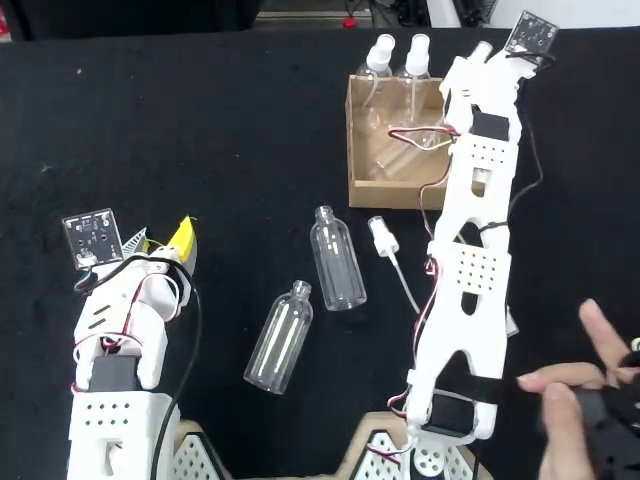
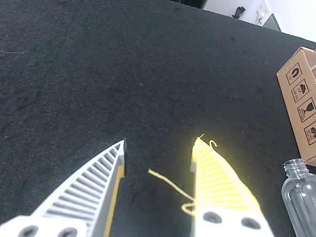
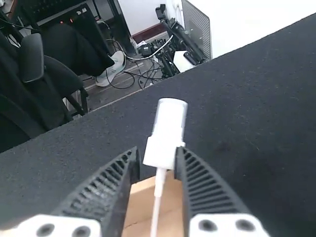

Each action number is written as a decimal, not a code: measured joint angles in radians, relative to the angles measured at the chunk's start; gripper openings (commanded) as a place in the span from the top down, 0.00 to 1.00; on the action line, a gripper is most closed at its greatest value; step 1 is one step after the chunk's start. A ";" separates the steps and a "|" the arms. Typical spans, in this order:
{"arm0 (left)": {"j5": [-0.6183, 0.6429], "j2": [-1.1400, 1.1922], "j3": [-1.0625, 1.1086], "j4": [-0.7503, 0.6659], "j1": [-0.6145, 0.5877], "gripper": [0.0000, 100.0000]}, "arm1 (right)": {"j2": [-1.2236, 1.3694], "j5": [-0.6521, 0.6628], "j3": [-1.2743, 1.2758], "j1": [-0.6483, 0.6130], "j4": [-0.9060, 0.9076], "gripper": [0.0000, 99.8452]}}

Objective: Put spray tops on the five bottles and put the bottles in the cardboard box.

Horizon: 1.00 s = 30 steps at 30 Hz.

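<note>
1. The right gripper [image 3: 157, 154] is clamped on a spray top [image 3: 165, 131], above the far rim of the box [image 1: 385, 192].
2. The left gripper [image 2: 160, 144] sits low over the table [image 1: 200, 120], well apart from the box, jaws part open and holding nothing.
3. Two topped bottles [image 1: 380, 62] stand in the box.
4. One bare bottle [image 1: 337, 257] and another bare bottle [image 1: 280, 335] lie between the arms.
5. A loose top [image 1: 382, 237] lies just beside the first.

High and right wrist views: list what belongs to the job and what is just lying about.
Job: box; two capped bottles in it; two open bottles on the table; loose spray top; spray top in the right jaws.
Lying about: chair; floor cables.
</note>
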 measured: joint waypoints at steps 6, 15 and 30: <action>0.000 0.000 0.000 0.000 0.000 0.79 | 0.000 0.000 -0.017 0.035 0.051 0.99; 0.000 0.000 0.000 0.000 0.000 0.79 | 0.000 0.000 -0.175 0.037 0.201 0.91; 0.000 0.000 0.000 0.000 0.000 0.79 | -0.002 0.000 -0.011 -0.026 0.037 0.72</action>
